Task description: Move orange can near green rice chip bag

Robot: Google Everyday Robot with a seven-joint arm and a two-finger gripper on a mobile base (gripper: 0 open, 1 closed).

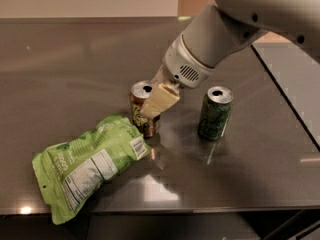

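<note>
The orange can (142,109) stands upright on the dark table, its base right at the upper right corner of the green rice chip bag (85,162). The bag lies flat at the front left, white label facing up. My gripper (152,106) reaches down from the upper right and is opening around the orange can, with one cream finger (159,100) across the can's right side. The other finger is hidden behind the can.
A dark green can (215,112) stands upright to the right of the orange can, a short gap away. The table's front edge (200,209) runs along the bottom. A seam in the tabletop (285,99) runs diagonally at the right.
</note>
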